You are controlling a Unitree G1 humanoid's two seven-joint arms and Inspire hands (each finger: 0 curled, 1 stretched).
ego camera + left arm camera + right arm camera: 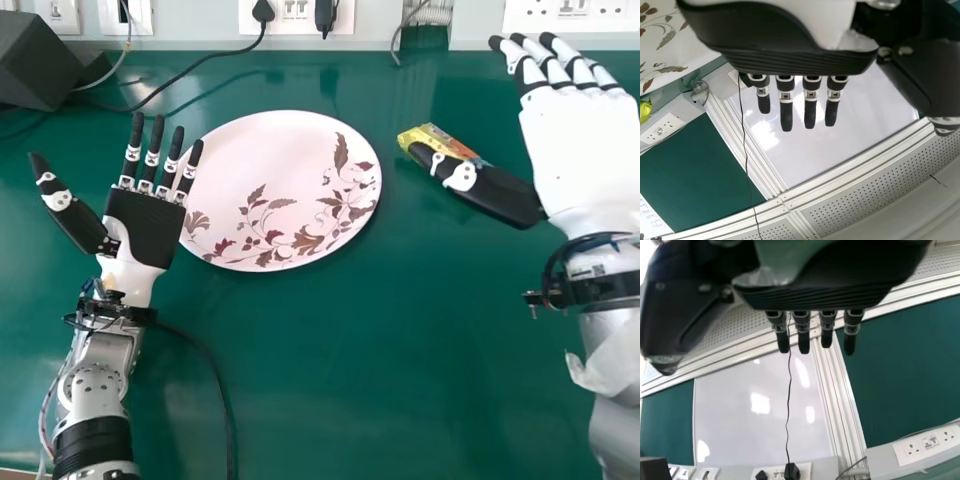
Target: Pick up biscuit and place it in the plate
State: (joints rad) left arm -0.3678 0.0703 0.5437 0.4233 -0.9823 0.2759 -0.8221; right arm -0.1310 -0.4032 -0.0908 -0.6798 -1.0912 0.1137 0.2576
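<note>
The biscuit packet (432, 138), yellow and bright, lies on the green table right of the plate, its lower part hidden behind my right hand's thumb. The round white plate (270, 180) with a brown leaf pattern stands between the hands. My left hand (138, 228) is open at the plate's left edge, fingers straight. My right hand (585, 150) is open at the right, its thumb at the packet and its fingers pointing away. In the left wrist view, my left hand (790, 55) has straight fingers, beside the plate (670, 45). My right hand (815, 295) shows straight fingers in its wrist view.
A dark box (35, 62) stands at the back left, with cables running across the table behind the plate. Sockets (295, 14) line the wall at the table's back edge. A black cable (222, 390) trails beside my left forearm.
</note>
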